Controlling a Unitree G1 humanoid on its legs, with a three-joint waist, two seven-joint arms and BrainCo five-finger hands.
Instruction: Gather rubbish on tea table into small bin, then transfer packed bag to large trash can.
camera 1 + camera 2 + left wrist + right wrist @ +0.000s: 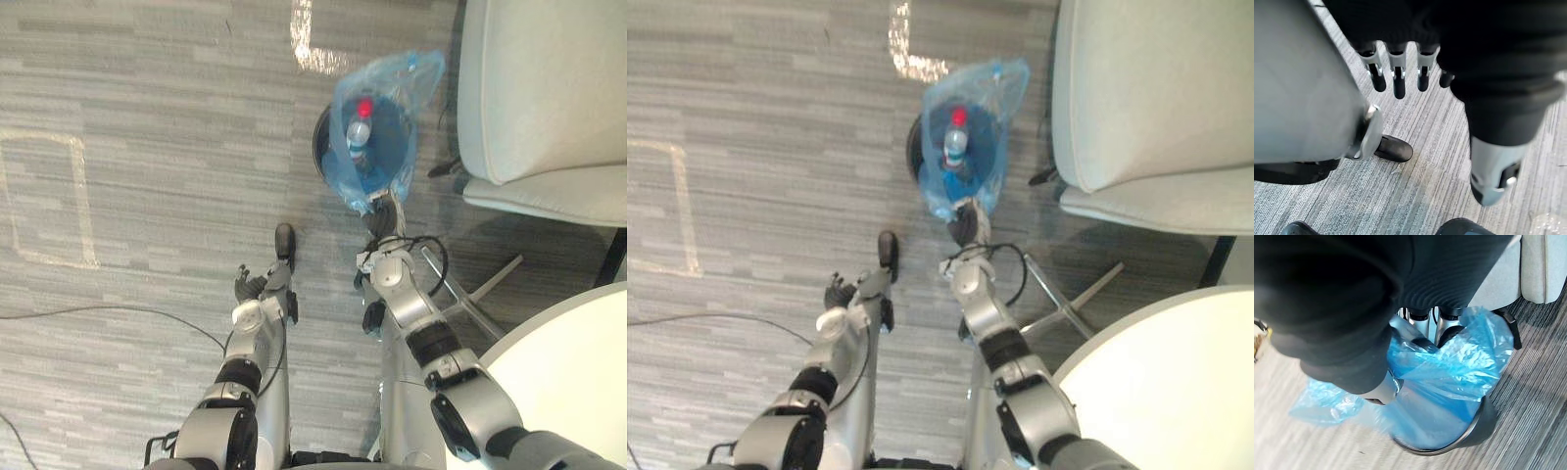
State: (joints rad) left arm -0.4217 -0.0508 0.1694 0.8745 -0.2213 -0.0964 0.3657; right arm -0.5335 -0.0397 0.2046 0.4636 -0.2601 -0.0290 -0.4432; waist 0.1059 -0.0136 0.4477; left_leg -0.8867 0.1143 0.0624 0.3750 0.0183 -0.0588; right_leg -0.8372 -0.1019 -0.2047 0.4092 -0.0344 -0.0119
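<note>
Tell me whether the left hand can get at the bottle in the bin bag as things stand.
Probably not. The left hand hangs open over the floor, well short of the small bin, and the bottle sits down inside the blue bag, whose near rim the right hand occupies.

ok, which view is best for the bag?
Left eye view: the whole bag from above, in the bin, bottle inside, right hand at its near edge. Right eye view matches. Right wrist view has crumpled film close up; left wrist view faces floor, left hand open.
</note>
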